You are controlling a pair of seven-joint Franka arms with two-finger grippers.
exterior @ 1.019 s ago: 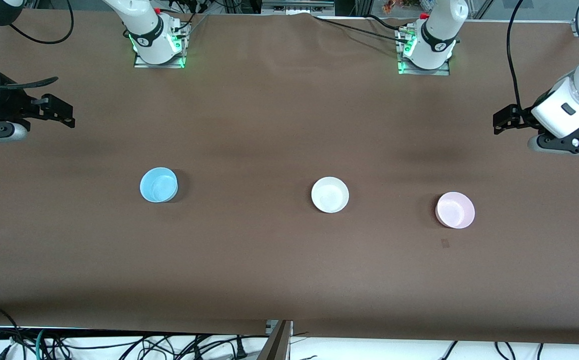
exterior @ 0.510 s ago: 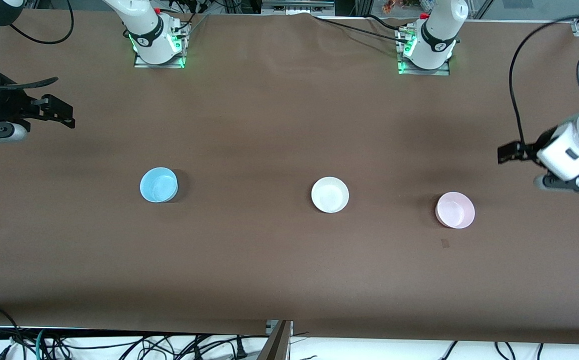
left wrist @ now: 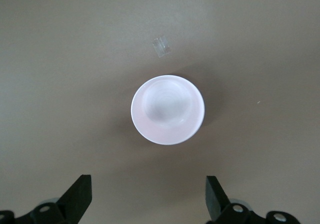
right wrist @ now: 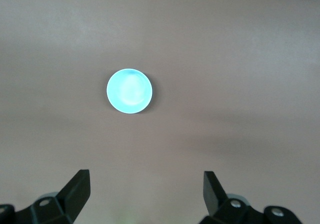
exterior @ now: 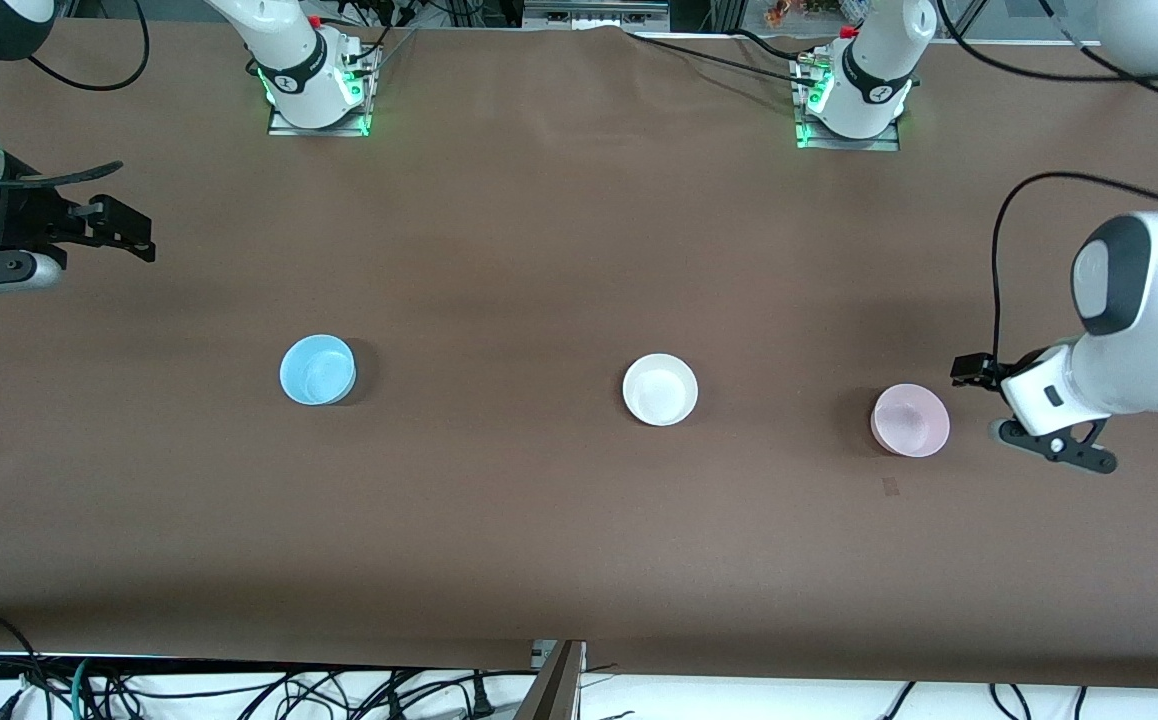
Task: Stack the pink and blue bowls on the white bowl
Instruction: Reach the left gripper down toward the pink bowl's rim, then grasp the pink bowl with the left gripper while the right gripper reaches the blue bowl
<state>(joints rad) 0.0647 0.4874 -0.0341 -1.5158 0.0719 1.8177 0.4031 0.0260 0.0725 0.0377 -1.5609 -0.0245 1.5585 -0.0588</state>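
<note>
We are at the approach to the pink bowl (exterior: 910,420): our left hand (left wrist: 148,196), fingers apart, hangs just beside it — next, lower over its rim. The white bowl (exterior: 660,389) sits mid-worktop (exterior: 539,520); the blue bowl (exterior: 317,369) lies toward the right arm's end, where our right hand (right wrist: 145,194) waits, spread.

No legible text, label, brand, number or sign appears on any surface in the front, left wrist or right wrist views.

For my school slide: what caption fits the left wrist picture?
Open left gripper hovers above the pink bowl.
</note>
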